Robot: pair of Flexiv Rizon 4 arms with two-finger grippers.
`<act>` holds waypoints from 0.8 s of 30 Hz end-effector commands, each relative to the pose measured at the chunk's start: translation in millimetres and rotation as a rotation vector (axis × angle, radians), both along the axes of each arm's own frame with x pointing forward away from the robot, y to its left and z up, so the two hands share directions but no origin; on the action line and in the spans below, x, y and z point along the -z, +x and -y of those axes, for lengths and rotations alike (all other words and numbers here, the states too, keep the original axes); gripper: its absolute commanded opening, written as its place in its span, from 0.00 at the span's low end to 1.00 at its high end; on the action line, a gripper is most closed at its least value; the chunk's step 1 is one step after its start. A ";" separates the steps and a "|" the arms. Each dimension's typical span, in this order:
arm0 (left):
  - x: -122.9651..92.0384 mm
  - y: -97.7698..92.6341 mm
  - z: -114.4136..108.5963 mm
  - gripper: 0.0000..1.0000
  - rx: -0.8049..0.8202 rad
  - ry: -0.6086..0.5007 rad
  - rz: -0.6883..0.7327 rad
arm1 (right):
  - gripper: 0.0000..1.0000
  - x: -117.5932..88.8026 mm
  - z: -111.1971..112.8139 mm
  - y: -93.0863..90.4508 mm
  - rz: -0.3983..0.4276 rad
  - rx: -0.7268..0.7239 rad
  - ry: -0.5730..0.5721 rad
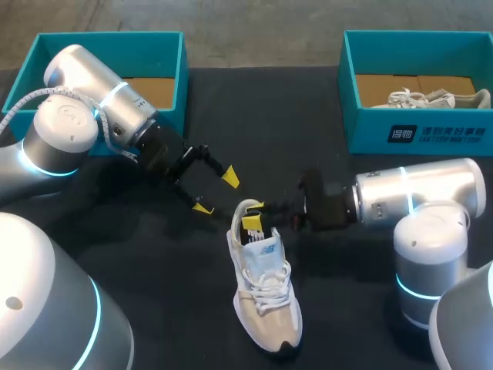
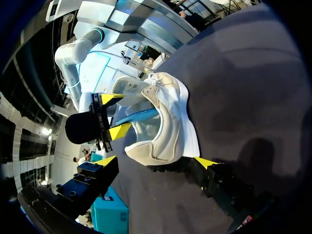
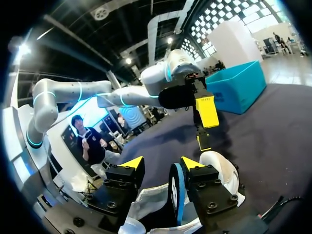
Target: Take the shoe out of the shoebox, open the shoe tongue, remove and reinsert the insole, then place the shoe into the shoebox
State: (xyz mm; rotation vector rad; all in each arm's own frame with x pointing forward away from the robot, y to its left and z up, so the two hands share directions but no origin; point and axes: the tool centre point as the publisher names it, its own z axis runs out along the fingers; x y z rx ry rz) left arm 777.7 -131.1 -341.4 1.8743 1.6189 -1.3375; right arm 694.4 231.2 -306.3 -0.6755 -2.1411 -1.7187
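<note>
Left arm and right arm: glossy silver tubes, glowing cyan rings, black yellow-tipped end effectors.

Table: covered wholly by a dark cloth, as seen from above in the head view
Cloth: plain and matte, black to grey, laid flat over the top
Light: soft, blurred shadows are thrown on the cloth; a paler grey tone is seen in the left wrist view
</note>
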 end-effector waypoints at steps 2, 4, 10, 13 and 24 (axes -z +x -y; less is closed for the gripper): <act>0.3 -0.1 0.0 1.00 0.000 -0.001 0.001 | 0.48 -7.7 0.6 1.9 0.015 -0.001 -0.012; 0.3 -0.1 0.0 1.00 0.000 -0.001 0.001 | 0.48 -8.6 0.2 4.2 0.021 -0.003 -0.011; 0.3 -0.1 0.0 1.00 0.000 -0.001 0.001 | 0.48 -12.2 -2.4 10.6 0.043 -0.010 -0.012; 0.3 -0.1 0.0 1.00 0.000 -0.001 0.001 | 0.48 -13.7 -2.5 11.9 0.048 -0.009 -0.015; 0.3 -0.1 0.0 1.00 0.000 -0.001 0.001 | 0.48 -8.2 7.3 -1.4 0.020 0.020 -0.029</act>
